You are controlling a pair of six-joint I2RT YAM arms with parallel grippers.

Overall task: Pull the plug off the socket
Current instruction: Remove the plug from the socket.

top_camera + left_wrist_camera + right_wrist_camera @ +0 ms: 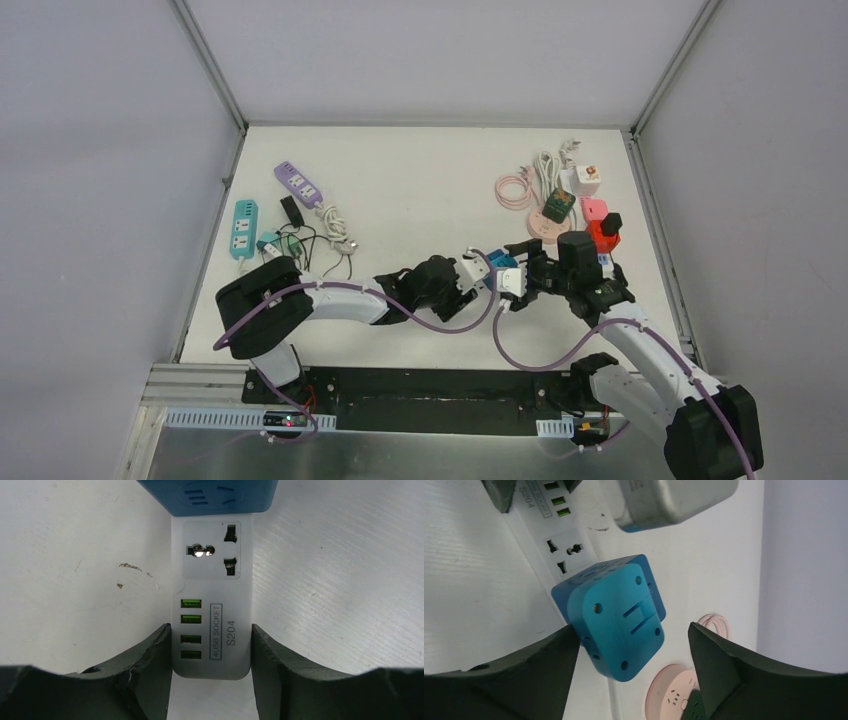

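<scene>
The left arm [340, 298] stretches low from the left toward the white power strip [212, 595]. Its left tool [210, 650] is clamped on the strip's USB end, one finger pressed against each long side. The right arm [650, 345] bends in from the right. The right tool [634, 645] hangs over the strip's opposite end, jaws spread wide apart.

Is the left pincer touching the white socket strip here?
Touching. In the left wrist view, both fingers of the left pincer sit flush against the white socket strip, no gap.
</scene>
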